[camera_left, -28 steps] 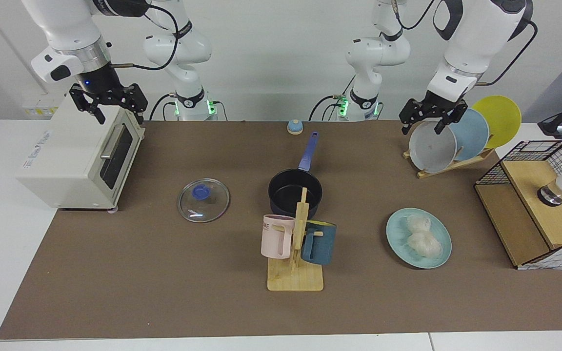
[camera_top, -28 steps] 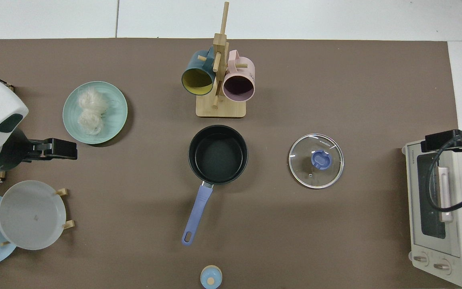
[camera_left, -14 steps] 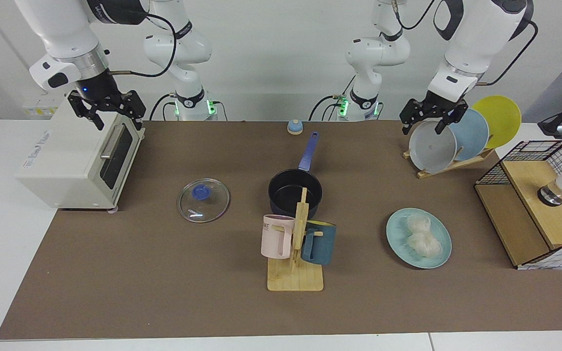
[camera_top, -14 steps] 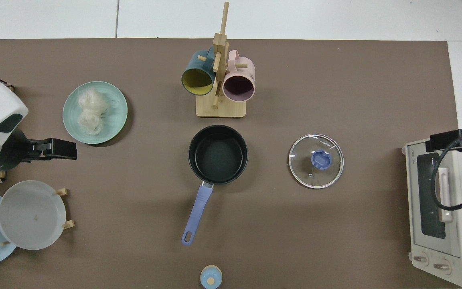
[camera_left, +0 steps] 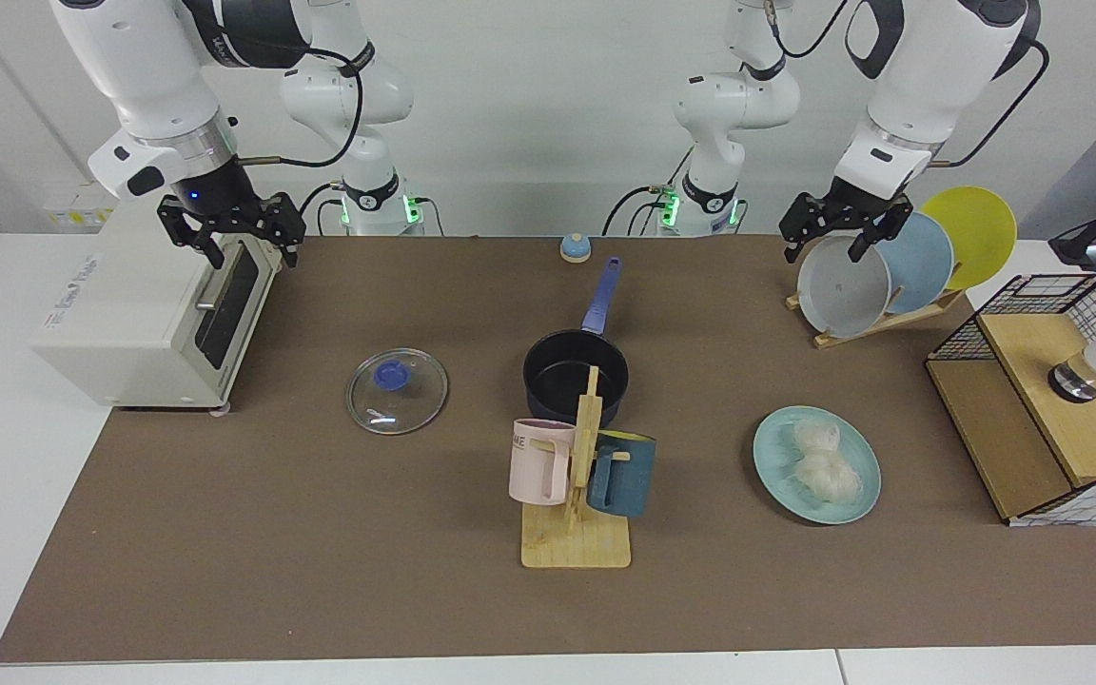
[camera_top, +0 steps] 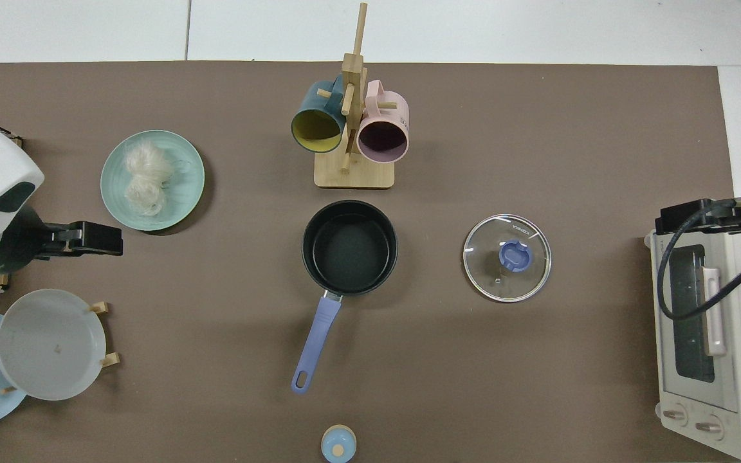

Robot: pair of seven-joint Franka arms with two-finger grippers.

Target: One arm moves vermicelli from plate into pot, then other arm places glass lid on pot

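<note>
Two whitish nests of vermicelli (camera_left: 819,459) (camera_top: 145,177) lie on the pale teal plate (camera_left: 776,447) (camera_top: 185,186). The dark pot (camera_left: 567,376) (camera_top: 349,247) stands mid-table with nothing inside, its blue-purple handle pointing at the robots. The glass lid (camera_left: 397,390) (camera_top: 507,257) lies flat beside it, blue knob up. My left gripper (camera_left: 824,249) (camera_top: 91,238) hangs open over the rack's grey plate, well behind the teal plate. High over the toaster oven's front edge, my right gripper (camera_left: 253,252) (camera_top: 686,217) is open, far from the lid. Neither holds anything.
A wooden mug tree (camera_left: 577,476) with a pink and a dark teal mug stands right in front of the pot. A toaster oven (camera_left: 148,304), a rack of grey, blue and yellow plates (camera_left: 871,276), a wire-and-wood box (camera_left: 1052,400) and a small blue bell (camera_left: 575,247) line the edges.
My right gripper has moved from above the toaster oven's top toward the table's middle, now over the oven's front edge. The left arm and all objects stay put.
</note>
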